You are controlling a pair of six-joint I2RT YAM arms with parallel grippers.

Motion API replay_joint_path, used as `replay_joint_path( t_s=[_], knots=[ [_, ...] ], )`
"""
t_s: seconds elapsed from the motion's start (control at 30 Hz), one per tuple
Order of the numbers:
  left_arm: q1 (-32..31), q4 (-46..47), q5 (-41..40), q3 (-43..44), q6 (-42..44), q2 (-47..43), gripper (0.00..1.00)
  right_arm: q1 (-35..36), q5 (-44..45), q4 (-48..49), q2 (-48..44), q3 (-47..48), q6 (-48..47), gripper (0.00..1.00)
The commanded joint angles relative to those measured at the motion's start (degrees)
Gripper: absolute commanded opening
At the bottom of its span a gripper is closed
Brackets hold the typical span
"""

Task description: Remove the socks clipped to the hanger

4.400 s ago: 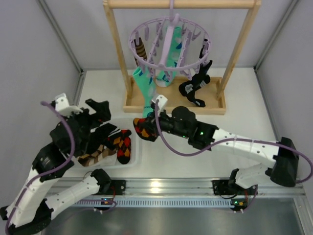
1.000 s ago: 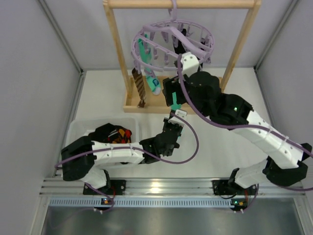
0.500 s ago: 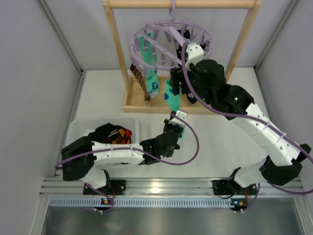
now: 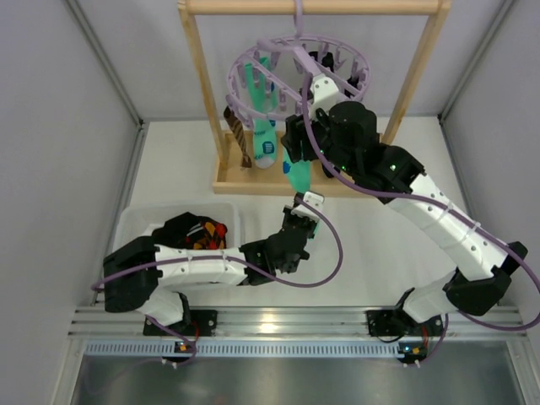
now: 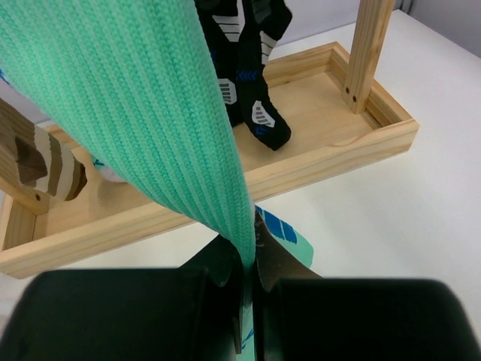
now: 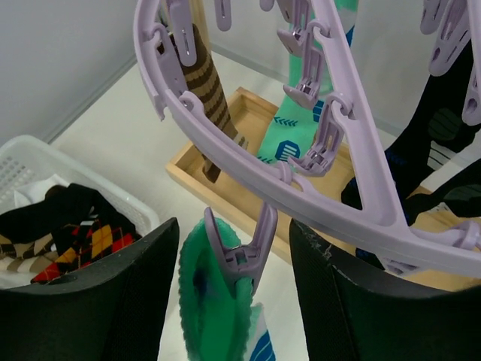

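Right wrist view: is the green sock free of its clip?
No, the lilac clip is clamped on the top edge of the green sock.

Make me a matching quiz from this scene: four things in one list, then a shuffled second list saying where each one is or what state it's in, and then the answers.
Column one:
A. left gripper
B. right gripper
C. diamond socks
D. brown striped sock

Column two:
1. in the white basket
2. hanging from the lilac hanger
3. shut on a green sock
4. open, one finger on each side of a clip

Pairs: A-3, B-4, C-1, D-2
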Motion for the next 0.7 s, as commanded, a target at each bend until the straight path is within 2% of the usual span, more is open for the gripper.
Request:
replay_joint_path(
  t_s=[0.0, 0.13, 0.33, 0.4, 0.53, 0.67],
  knots=[
    [-0.7, 1.0, 1.0, 0.3, -0.2, -3.1, 0.00, -1.5, -1.5, 4.7, 0.3, -0.6, 0.4, 0.58],
    [-1.2, 1.0, 1.2, 0.0, -0.7, -4.1, 0.00, -2.2, -3.0, 6.5, 0.4, -1.5, 0.7, 0.57],
    [-1.4, 0.9, 1.7, -0.6, -1.5, -4.1, 0.00, -2.7, -3.7, 10.4, -0.6, -3.1, 2.3, 0.43],
    [-1.4, 0.9, 1.8, -1.0, -1.5, -4.1, 0.00, -2.7, -3.5, 11.6, -0.8, -3.6, 2.9, 0.42],
    [-1.4, 0.9, 1.9, -1.6, -1.5, -4.1, 0.00, -2.7, -3.5, 13.1, -1.2, -4.8, 3.2, 0.32],
    [-1.4, -1.7, 2.2, -2.0, -5.4, -5.3, 0.00, -2.8, -2.7, 13.7, -1.6, -5.6, 3.6, 0.18]
  ],
)
